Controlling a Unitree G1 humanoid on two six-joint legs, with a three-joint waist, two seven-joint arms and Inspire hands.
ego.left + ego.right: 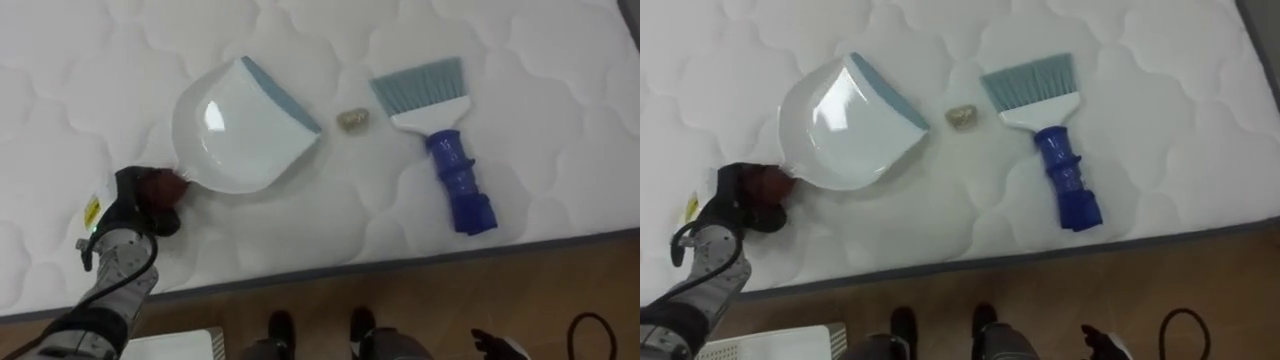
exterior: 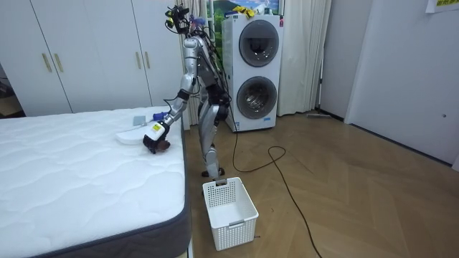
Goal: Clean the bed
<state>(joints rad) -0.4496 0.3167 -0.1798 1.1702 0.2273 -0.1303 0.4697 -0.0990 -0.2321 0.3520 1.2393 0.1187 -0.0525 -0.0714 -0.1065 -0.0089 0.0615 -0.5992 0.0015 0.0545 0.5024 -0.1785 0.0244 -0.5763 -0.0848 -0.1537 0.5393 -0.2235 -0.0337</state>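
Note:
A white dustpan [image 1: 235, 130] with a blue-grey lip lies on the white quilted mattress [image 1: 80, 90], its mouth facing right. My left hand [image 1: 140, 205] is curled around the dustpan's dark red handle at the pan's lower left end. A small crumpled beige scrap [image 1: 352, 121] lies just right of the pan's lip. Further right rests a brush [image 1: 445, 140] with light blue bristles and a dark blue handle that points toward the bed's near edge. My right hand [image 1: 497, 346] hangs low beside my body, off the bed, its fingers unclear.
I stand at the bed's long side on a wooden floor [image 2: 323, 186]. A white slatted basket [image 2: 229, 211] sits on the floor beside my feet. Stacked washing machines [image 2: 254, 72] and white wardrobes [image 2: 86, 50] stand behind.

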